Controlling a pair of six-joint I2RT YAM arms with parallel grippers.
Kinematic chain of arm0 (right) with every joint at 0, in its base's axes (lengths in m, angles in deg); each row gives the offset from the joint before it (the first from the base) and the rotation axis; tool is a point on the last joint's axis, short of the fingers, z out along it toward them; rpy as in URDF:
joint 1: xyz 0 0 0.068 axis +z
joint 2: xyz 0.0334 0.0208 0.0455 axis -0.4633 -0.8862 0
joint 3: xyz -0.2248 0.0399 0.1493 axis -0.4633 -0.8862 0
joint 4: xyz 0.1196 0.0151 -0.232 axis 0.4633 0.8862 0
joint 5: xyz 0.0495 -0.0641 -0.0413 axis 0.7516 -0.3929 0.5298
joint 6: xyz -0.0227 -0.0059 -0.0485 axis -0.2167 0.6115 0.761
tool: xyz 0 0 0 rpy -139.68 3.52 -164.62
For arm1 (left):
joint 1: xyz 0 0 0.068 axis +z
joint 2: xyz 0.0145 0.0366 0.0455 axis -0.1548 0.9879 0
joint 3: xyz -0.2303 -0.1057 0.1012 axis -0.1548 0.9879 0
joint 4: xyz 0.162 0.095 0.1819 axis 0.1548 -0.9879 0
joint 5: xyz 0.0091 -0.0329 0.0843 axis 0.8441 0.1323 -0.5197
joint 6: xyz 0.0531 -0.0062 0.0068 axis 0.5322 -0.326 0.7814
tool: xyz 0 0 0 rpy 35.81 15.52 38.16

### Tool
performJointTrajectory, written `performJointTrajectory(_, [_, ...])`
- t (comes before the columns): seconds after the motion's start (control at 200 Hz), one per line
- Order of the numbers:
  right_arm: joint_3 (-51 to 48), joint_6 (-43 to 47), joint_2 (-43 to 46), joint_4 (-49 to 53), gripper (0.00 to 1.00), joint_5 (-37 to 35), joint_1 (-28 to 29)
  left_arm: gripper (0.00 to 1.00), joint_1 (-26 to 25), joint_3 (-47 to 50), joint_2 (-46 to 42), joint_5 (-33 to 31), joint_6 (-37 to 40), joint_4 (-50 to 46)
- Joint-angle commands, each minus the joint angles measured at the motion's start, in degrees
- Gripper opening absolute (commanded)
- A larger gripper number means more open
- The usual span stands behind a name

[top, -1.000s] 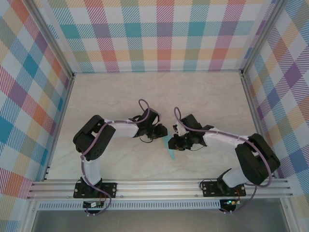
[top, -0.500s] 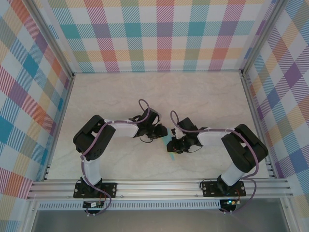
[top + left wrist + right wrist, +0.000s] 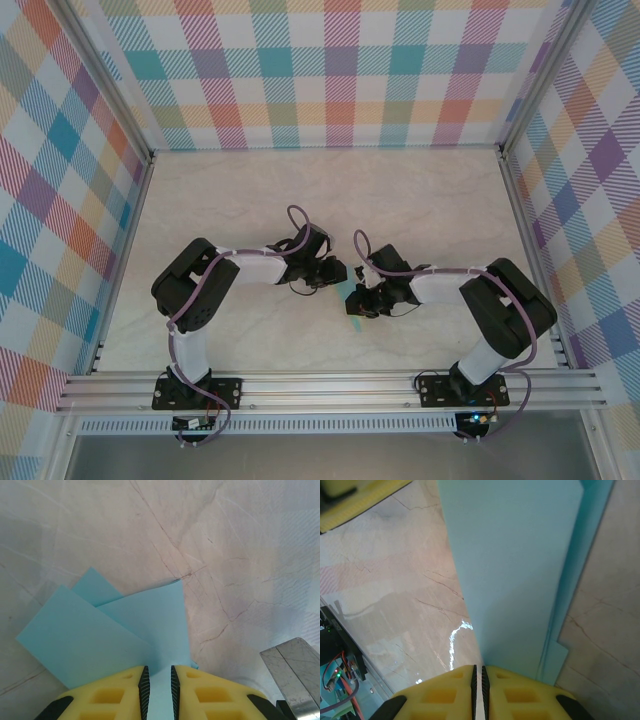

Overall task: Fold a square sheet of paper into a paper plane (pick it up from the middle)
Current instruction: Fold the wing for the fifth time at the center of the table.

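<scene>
We see a pale, marble-patterned table [image 3: 420,200] with thin brown veins, closed in by plaid walls [image 3: 340,70]. Whether the folded light blue paper plane [image 3: 145,625] rests on it, we cannot tell.

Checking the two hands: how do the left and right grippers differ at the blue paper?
The left gripper has jaws with a small gap over the paper plane; the right gripper has jaws almost touching. The left gripper faces fanned flaps, the right gripper one long flat panel. Neither is shut on it.
</scene>
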Motion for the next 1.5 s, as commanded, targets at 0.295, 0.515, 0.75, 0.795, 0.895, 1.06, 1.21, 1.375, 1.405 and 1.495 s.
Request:
performJointTrajectory(0.295, [3.40,-0.16,2.45,5.28,0.15,-4.66,1.81,0.23,-0.40,1.44,0.64,-3.88,1.83,-3.96])
performJointTrajectory(0.515, [3.75,-0.70,-1.63,3.11,0.15,-6.99,1.79,0.23,-0.42,1.44,0.87,-3.53,1.42,-2.94])
performJointTrajectory(0.75, [-0.53,-2.31,-5.01,0.15,0.10,-10.87,1.74,0.24,-0.44,0.57,0.03,-3.51,1.64,-4.47])
performJointTrajectory(0.795, [-1.28,-2.53,-5.12,-0.16,0.10,-11.20,1.79,0.24,-0.43,0.39,-0.15,-3.38,1.64,-4.58])
performJointTrajectory(0.895, [-2.96,-2.06,-3.90,-0.42,0.09,-11.77,1.81,0.25,-0.44,-0.01,-0.07,-2.62,1.81,-4.40])
performJointTrajectory(1.06, [-4.80,-1.58,-1.65,0.47,0.08,-12.12,1.79,0.26,-0.44,-1.42,0.21,-2.52,0.83,-4.89])
performJointTrajectory(1.21, [-4.93,-0.33,-0.29,2.11,0.08,-11.98,1.82,0.28,-0.45,-1.47,-2.89,-3.85,1.06,-5.78])
performJointTrajectory(1.375, [-5.27,1.22,1.77,2.83,0.08,-12.65,1.83,0.32,-0.41,-3.81,-5.96,-4.20,3.28,-8.10])
performJointTrajectory(1.405, [-5.19,1.51,2.04,3.05,0.08,-12.73,1.79,0.33,-0.38,-3.96,-6.37,-4.20,3.31,-7.98])
performJointTrajectory(1.495, [-5.00,2.11,2.95,3.97,0.08,-12.99,1.80,0.35,-0.40,-4.16,-7.42,-3.76,3.81,-7.67])
